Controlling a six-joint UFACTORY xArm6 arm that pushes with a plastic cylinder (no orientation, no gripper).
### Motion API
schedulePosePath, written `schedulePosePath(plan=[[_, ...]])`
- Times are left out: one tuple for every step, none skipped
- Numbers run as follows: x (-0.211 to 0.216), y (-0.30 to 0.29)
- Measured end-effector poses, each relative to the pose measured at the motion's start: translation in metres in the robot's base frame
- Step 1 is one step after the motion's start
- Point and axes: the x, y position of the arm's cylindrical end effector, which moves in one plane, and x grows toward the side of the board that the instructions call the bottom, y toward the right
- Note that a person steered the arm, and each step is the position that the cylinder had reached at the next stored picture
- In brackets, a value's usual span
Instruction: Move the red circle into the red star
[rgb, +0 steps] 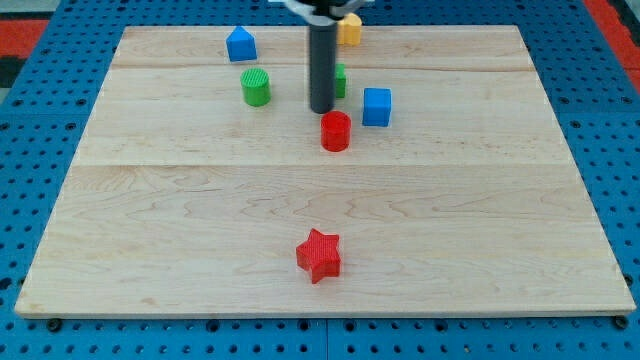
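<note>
The red circle is a short red cylinder near the middle of the board's upper half. The red star lies near the view's bottom, well below the circle and slightly to its left. My tip is the lower end of the dark rod, just above and slightly left of the red circle, very close to it or touching it.
A green cylinder stands to the left of the rod. A blue cube sits right of the red circle. A green block is partly hidden behind the rod. A blue house-shaped block and a yellow block are near the top edge.
</note>
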Motion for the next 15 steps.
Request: schedulePosePath(plan=[[0.012,0.004],[0.027,0.031],[0.043,0.054],[0.060,0.057],[0.080,0.068],[0.103,0.092],[0.102,0.095],[0.105,0.100],[0.126,0.103],[0.146,0.103],[0.168,0.103],[0.172,0.111],[0.185,0.137],[0.198,0.153],[0.200,0.150]])
